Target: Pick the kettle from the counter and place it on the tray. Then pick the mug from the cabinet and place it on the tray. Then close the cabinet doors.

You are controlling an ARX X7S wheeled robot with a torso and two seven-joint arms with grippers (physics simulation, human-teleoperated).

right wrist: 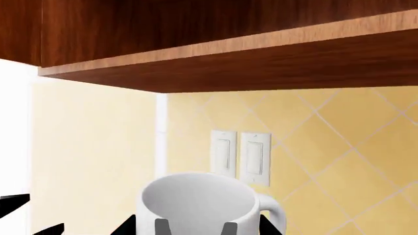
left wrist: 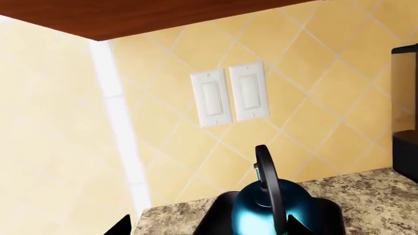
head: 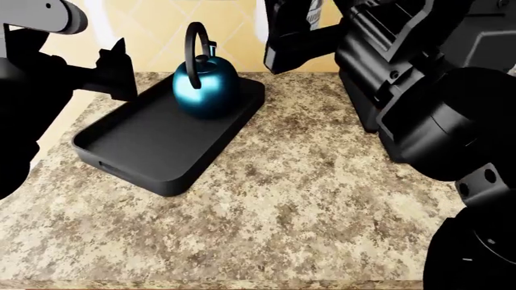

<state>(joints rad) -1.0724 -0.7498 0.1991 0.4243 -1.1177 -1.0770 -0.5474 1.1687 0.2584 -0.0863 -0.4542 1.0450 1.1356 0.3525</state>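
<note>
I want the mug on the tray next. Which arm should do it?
The right arm. Its gripper already holds the mug. The left gripper is empty beside the tray, where the kettle stands.

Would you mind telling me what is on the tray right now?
Only the kettle stands on the tray, at its far end. The tray floor under the kettle is hidden.

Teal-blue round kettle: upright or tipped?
Upright: the glossy teal-blue round kettle stands in the matte black rectangular tray with its arched black handle pointing up.
</note>
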